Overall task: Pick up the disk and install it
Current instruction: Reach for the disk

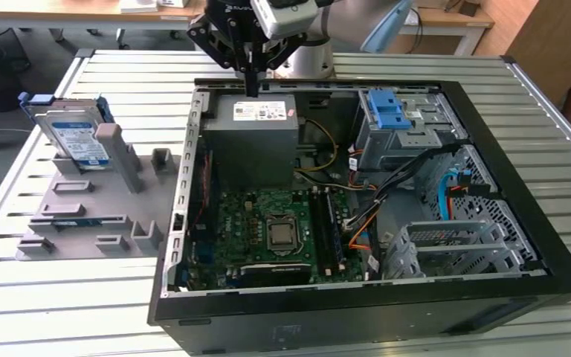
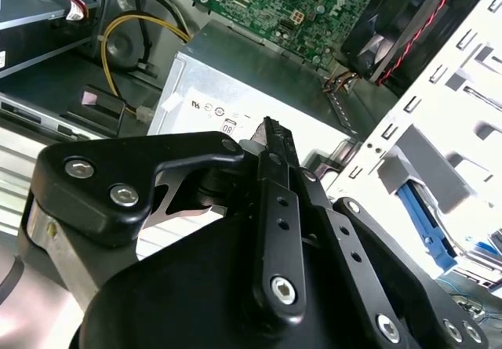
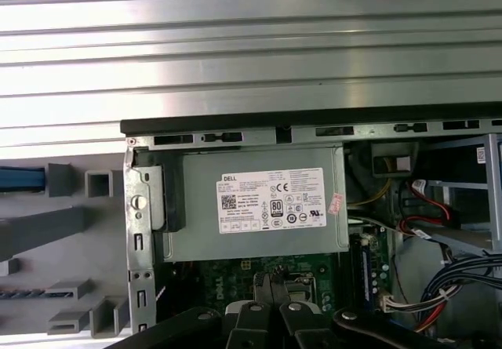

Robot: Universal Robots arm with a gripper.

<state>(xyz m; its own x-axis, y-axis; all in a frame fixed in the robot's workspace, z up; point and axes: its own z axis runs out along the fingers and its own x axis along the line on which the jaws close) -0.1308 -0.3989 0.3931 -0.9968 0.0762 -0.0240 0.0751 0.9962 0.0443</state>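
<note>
The disk (image 1: pixel 75 135), a silver drive with a white-and-blue label in a blue carrier, leans upright on the grey fixture block (image 1: pixel 87 204) at the exterior view's left, outside the computer case. My gripper (image 1: pixel 253 88) hangs over the far edge of the case, just above the power supply (image 1: pixel 256 123), well away from the disk. Its fingers are shut together with nothing between them, as both wrist views show: gripper (image 3: pixel 272 282), gripper (image 2: pixel 271 133). A blue edge (image 3: pixel 20 178) in the first wrist view lies by the fixture.
The open black case (image 1: pixel 523 223) takes up the middle and right of the slatted table. Inside are the motherboard (image 1: pixel 276 230), a metal drive cage with a blue latch (image 1: pixel 395 111), a second metal cage (image 1: pixel 454 245) and loose cables (image 1: pixel 434 186).
</note>
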